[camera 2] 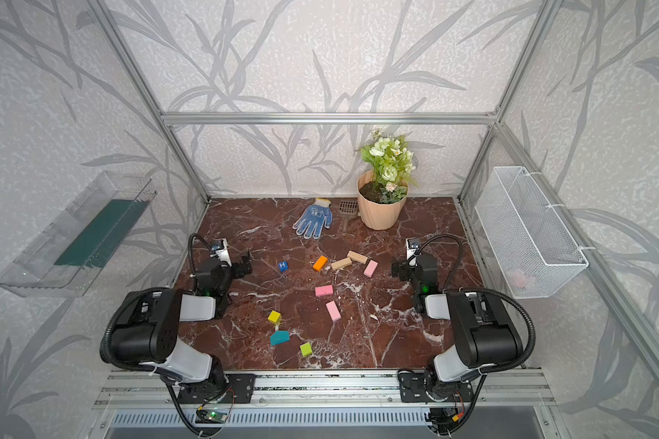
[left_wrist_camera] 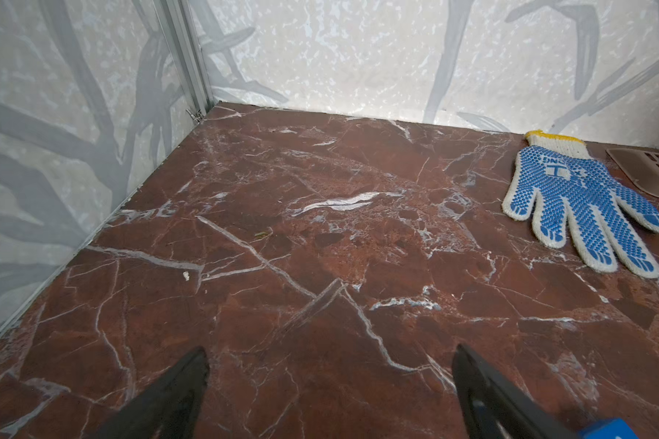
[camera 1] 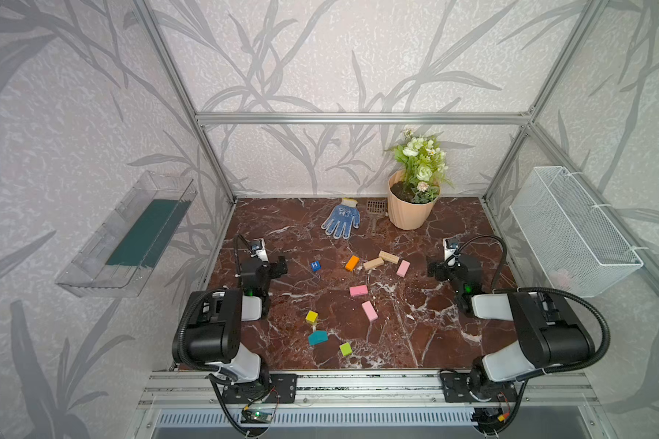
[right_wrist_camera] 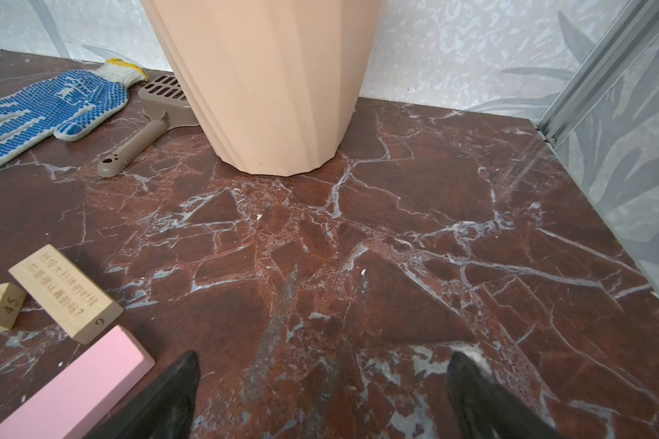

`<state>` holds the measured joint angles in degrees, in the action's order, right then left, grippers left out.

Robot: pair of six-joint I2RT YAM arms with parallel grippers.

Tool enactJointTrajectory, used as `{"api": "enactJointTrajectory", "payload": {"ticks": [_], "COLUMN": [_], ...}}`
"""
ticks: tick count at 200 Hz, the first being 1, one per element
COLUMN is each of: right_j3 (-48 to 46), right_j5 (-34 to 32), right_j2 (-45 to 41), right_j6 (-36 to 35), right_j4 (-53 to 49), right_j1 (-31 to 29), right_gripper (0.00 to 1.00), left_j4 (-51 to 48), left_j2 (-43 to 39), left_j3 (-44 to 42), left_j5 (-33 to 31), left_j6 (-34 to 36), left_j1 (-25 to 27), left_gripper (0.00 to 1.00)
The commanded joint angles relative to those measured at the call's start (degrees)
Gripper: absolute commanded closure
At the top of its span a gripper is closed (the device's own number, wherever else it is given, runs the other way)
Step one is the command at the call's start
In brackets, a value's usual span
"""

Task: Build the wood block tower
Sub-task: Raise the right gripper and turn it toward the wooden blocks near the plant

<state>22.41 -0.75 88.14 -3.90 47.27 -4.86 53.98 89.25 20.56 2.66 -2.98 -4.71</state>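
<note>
On the red marble tabletop [camera 1: 434,235], in both top views, wood blocks [camera 1: 358,290] lie scattered between left gripper [camera 1: 280,266] and right gripper [camera 1: 434,268]. Left wrist view: jaws wide, empty; work glove [left_wrist_camera: 579,197] beyond. Right wrist view: jaws wide, empty; pink block [right_wrist_camera: 80,384], tan blocks [right_wrist_camera: 65,292] beside; peach flowerpot [right_wrist_camera: 267,83] beyond.

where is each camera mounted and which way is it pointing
Top views: high over the near edge, looking down and back at the whole table, the scattered wood blocks, both arms, left gripper and right gripper.
Left wrist: on the left arm, facing the back left corner; its open fingertips frame bare marble.
Right wrist: on the right arm, facing the flowerpot; open fingertips, a pink block beside them.
Shared: both wrist views catch the glove and scoop.
</note>
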Motion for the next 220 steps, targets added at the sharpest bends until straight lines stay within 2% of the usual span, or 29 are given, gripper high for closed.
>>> {"api": "enactJointTrajectory", "payload": {"ticks": [1,179,198,212,220], "right_j3": [1.1,1.0,0.1,1.8,4.1], "right_j5": [0.4,0.7,-2.6,-13.8,-17.0], "right_j2": [0.0,0.0,-1.2,-6.1,-9.2], "right_j6": [0.2,-0.3,-2.3,-2.7,-1.6], "right_j4": [0.5,0.6,3.5,-3.9,-13.3], "right_j1": [0.0,-0.2,-2.5,-6.6,-7.7], "right_gripper": [0.01,0.01,0.01,0.01,0.01], "left_j4": [0.2,0.4,1.5,-1.7,-5.3], "left_j2": [0.3,0.3,-1.6,-8.3,-12.7], "left_j3": [0.8,0.8,-0.3,-2.2,-2.8], "left_j5": [0.4,0.9,2.0,0.1,-3.9], "left_j6": [1.3,1.5,1.9,1.7,0.5], "left_j1": [0.3,0.3,0.3,0.9,1.7], "left_gripper": [0.01,0.01,0.01,0.01,0.01]}}
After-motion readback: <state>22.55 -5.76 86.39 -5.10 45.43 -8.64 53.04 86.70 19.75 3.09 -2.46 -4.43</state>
